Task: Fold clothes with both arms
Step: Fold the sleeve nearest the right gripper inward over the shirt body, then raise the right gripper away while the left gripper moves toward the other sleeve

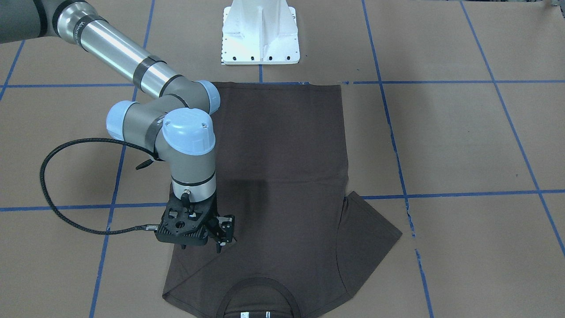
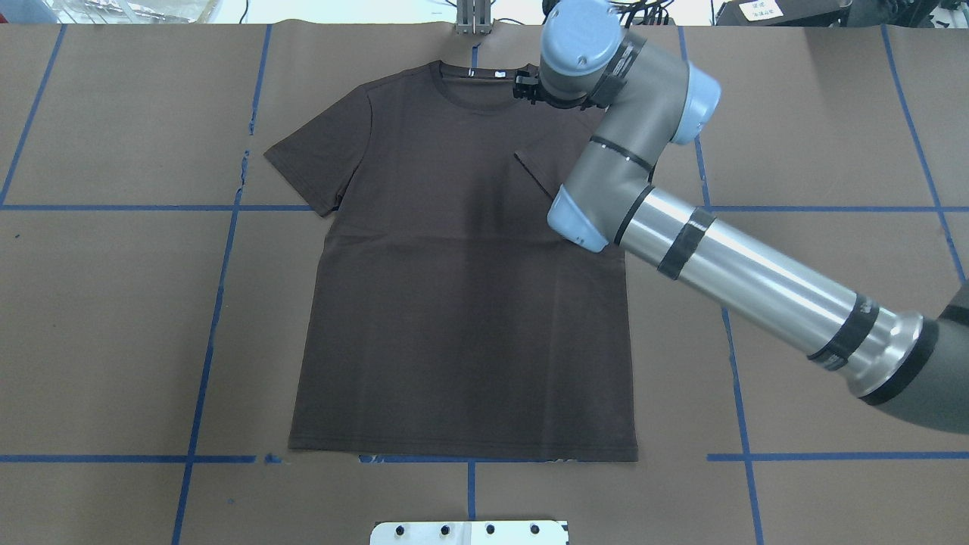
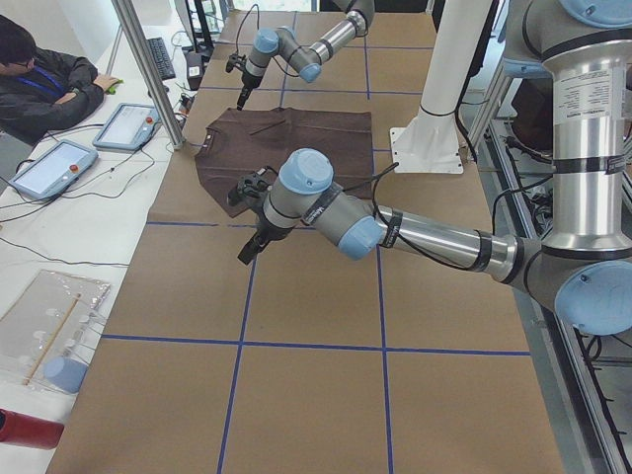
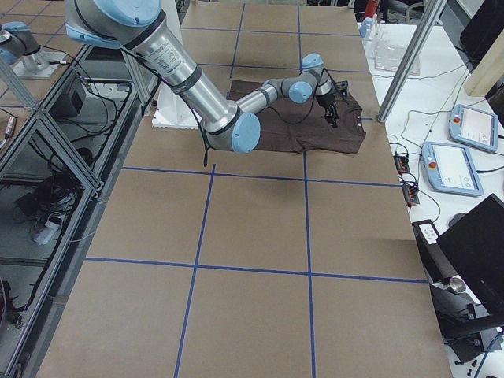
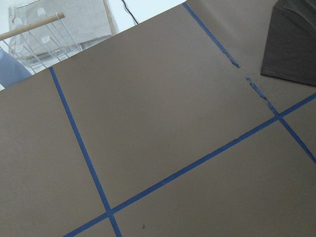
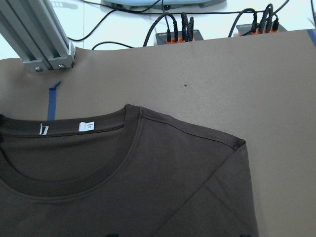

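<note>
Two pincers: my right pincer (image 1: 224, 242) hovers jaws spread just over the brown T-shirt (image 1: 282, 154) by its collar, my left pincer (image 3: 252, 247) hangs out past the other sleeve, grip's anyone's guess.

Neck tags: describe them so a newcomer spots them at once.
On the brown table lies a dark brown T-shirt. At its round collar, near the right pincer, two small white tags sit inside the back band, the only white showing on the shirt.
</note>
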Tool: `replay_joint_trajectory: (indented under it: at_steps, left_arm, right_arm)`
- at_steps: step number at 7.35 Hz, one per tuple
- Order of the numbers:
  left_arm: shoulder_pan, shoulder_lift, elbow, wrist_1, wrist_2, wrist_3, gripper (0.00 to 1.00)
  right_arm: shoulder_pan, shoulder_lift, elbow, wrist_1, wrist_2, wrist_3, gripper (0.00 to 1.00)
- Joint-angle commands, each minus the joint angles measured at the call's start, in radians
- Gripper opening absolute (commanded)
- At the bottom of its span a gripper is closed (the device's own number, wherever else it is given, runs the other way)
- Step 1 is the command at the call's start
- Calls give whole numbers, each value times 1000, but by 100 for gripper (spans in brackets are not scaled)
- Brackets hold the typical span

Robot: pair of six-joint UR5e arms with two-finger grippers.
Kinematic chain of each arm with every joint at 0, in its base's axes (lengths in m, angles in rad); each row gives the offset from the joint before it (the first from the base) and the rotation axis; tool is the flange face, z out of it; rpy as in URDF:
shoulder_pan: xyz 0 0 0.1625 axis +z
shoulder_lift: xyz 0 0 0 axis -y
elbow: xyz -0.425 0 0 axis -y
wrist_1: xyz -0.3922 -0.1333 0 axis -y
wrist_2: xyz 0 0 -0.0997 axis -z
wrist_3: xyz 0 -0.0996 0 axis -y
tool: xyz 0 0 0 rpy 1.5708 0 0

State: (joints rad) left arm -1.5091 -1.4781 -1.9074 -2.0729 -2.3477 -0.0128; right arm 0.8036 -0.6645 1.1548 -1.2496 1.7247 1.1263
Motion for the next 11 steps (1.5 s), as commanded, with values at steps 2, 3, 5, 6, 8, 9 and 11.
replay_joint_trajectory:
  at_steps: [2, 3, 5, 6, 8, 9, 11]
  left_arm:
    - [178, -126, 26, -154, 4, -265, 100]
    - [276, -242, 103, -162, 10, -459, 100]
    - [438, -298, 131, -159, 338, -779, 100]
    - [501, -350, 198, -162, 382, -880, 94]
    - [538, -413, 379, -288, 445, -1023, 73]
    - [552, -441, 474, -367, 485, -1062, 61]
    - [639, -554, 618, -393, 626, -1201, 49]
  right_arm:
    - [149, -143, 231, -112, 290, -252, 100]
    - [207, -220, 346, -205, 353, -367, 100]
    - [262, -376, 506, -229, 383, -441, 100]
    - [296, -418, 517, -225, 407, -504, 100]
    - [350, -498, 523, -177, 490, -572, 100]
    - [362, -506, 526, -169, 518, -571, 100]
    - [362, -521, 526, -146, 516, -570, 100]
